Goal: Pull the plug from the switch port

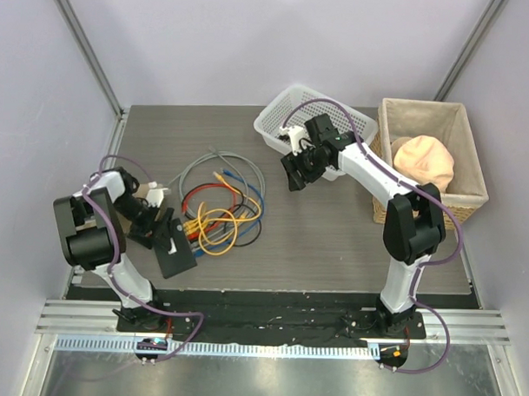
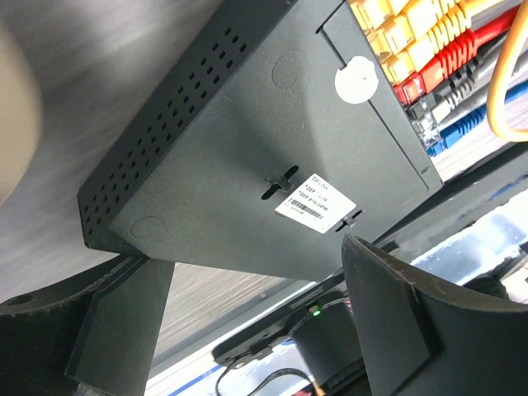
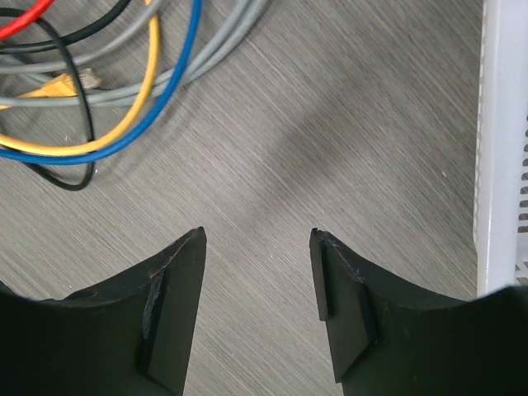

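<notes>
The black switch [image 1: 172, 247] stands tilted at the table's left front, its underside with a white label facing the left wrist camera [image 2: 247, 140]. My left gripper [image 1: 149, 222] is shut on the switch's end away from the sockets, one finger [image 2: 124, 322] on each side. Yellow [image 2: 396, 33], red [image 2: 450, 51], grey and blue [image 2: 466, 122] plugs sit in its sockets. Their cables [image 1: 221, 209] lie coiled to the right. My right gripper [image 1: 296, 169] is open and empty above bare table [image 3: 257, 239], right of the cables [image 3: 99, 140].
A white mesh basket [image 1: 285, 112] stands at the back, its wall beside my right gripper [image 3: 499, 148]. A wicker basket [image 1: 469, 183] with a peach cloth is at the far right. The black base rail runs along the table's front edge [image 1: 269, 304].
</notes>
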`<move>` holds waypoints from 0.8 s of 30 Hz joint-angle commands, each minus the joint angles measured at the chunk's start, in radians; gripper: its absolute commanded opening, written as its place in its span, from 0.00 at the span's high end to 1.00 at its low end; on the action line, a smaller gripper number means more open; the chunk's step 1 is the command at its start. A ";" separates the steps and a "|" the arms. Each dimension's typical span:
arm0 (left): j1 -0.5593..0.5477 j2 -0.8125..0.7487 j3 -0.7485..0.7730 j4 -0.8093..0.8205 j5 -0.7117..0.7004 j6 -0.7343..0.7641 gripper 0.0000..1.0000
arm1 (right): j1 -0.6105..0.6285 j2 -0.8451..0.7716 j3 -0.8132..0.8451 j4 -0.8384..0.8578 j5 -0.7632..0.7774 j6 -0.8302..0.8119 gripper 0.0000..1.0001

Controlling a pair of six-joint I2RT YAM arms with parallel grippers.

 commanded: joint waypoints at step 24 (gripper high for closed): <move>-0.185 -0.085 0.270 0.145 0.054 -0.474 0.10 | 0.025 0.171 0.370 0.013 -0.227 -0.020 0.39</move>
